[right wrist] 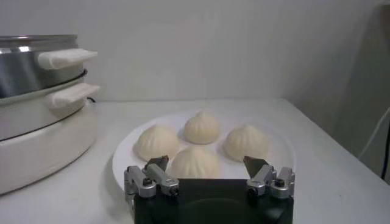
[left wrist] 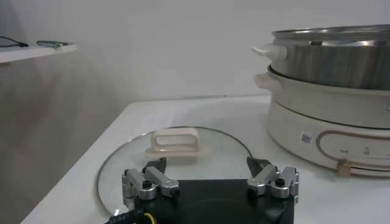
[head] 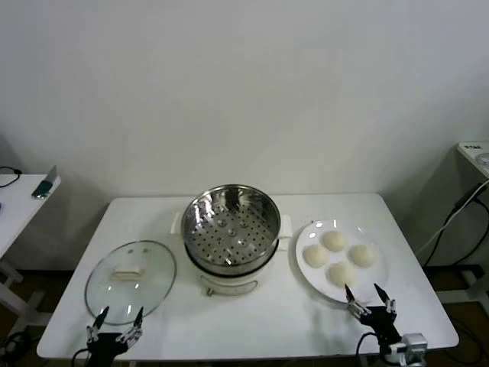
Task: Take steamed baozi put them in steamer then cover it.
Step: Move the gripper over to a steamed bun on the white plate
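Several cream-white baozi [head: 340, 257] lie on a white plate [head: 306, 271] at the table's right; the nearest baozi [right wrist: 195, 164] sits just ahead of my right gripper [right wrist: 206, 163]. That right gripper [head: 369, 299] hovers open at the plate's near edge, holding nothing. The steel steamer [head: 230, 228] stands uncovered mid-table on its white base, its perforated tray bare. The glass cover [head: 131, 277] with a cream handle [left wrist: 175, 143] lies flat at the left. My left gripper [head: 115, 321] is open at the cover's near rim, seen as the left gripper [left wrist: 209, 166] in its wrist view.
The table's front edge [head: 244, 356] runs just below both grippers. A side table [head: 15, 200] with a small object stands at far left, and cables hang beside a unit at far right [head: 466, 206]. The steamer's side handles [right wrist: 66, 58] project toward the plate.
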